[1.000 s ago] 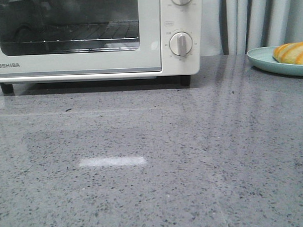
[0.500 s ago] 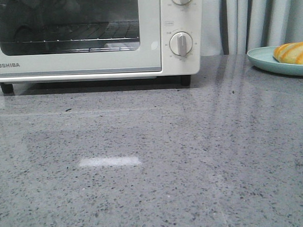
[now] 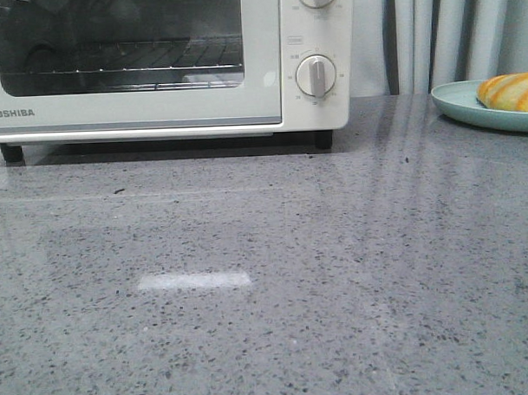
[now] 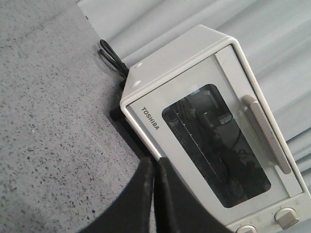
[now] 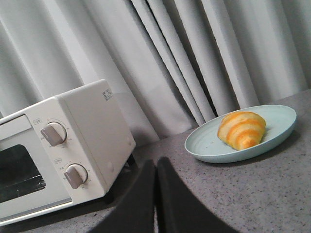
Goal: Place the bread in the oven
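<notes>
1. The oven [image 3: 164,62] sits at the back left of the grey speckled counter [image 3: 267,284], white, door shut, the TOSHIBA name low on its front.
2. Through the glass window [image 3: 111,42] the wire rack [image 3: 121,71] shows, running across the dark inside.
3. Two round dials [image 3: 315,76] stack on the panel right of the door; the upper one is cut off by the frame edge.
4. Over at the far right, the bread [image 3: 510,92] lies on a pale green plate [image 3: 460,104], orange with cream stripes, well apart from the oven.
5. Neither arm shows in the front view.
6. From the left wrist, the left gripper [image 4: 154,167] has its two dark fingers pressed together, only a thin seam between them, nothing held. It hangs in front of the oven [image 4: 204,141], with the door handle [image 4: 265,131] in plain sight along the door's upper edge.
7. A black cable [image 4: 112,57] loops behind the oven against the curtain.
8. From the right wrist, the right gripper [image 5: 155,170] is likewise closed tight on nothing.
9. It looks out over the counter toward the plate [image 5: 209,145], the bread [image 5: 241,129] resting in the middle, grey curtain [image 5: 170,53] behind, oven [image 5: 82,145] off to the side.
</notes>
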`<action>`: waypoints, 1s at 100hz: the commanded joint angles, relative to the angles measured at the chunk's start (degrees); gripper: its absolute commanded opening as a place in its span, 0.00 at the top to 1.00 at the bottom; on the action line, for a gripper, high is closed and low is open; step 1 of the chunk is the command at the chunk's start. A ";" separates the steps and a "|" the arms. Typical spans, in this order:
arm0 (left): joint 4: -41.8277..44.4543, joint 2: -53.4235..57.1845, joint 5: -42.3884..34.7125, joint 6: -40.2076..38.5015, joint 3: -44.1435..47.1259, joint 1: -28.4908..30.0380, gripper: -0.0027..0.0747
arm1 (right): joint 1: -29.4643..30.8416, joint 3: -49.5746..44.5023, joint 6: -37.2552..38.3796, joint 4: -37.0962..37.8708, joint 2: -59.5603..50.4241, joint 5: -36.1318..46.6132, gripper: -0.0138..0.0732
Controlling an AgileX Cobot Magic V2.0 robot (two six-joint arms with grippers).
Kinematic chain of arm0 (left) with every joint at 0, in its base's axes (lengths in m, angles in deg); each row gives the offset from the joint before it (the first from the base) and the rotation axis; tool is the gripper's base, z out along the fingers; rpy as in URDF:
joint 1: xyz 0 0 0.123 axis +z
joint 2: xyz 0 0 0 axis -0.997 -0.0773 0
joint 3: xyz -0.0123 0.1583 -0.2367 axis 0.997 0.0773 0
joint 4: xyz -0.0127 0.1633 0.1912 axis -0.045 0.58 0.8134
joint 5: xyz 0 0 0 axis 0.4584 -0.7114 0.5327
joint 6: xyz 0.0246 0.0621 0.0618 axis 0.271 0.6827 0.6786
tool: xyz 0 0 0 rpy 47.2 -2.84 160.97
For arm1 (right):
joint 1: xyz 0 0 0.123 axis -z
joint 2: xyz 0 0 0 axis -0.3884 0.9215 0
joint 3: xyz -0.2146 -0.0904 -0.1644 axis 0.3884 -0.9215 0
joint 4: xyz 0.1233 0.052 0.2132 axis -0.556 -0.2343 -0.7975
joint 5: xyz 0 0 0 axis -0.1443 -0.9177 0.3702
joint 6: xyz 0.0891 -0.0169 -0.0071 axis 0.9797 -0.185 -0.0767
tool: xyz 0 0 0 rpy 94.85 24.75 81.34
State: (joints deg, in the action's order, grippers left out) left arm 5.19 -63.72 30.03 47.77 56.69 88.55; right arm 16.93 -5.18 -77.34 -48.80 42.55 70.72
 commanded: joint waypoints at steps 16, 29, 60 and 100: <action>1.84 1.80 -2.45 0.18 1.29 0.07 0.99 | 0.42 2.08 -0.17 0.11 -1.26 0.64 0.92; 7.66 1.80 -2.56 0.18 1.29 0.07 0.99 | 0.42 2.08 -0.17 1.50 -1.26 -2.88 0.92; 12.82 1.80 -3.54 0.22 -2.20 0.07 0.99 | 0.42 6.34 -0.17 3.58 -1.18 -8.34 0.92; 35.52 -11.50 8.98 10.66 -26.10 0.07 0.99 | 0.42 27.77 -10.19 11.26 10.65 -25.41 0.92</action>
State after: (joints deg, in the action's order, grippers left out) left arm 39.55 -69.91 39.67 52.47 37.05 88.55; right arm 16.93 17.74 -85.52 -38.46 48.73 44.30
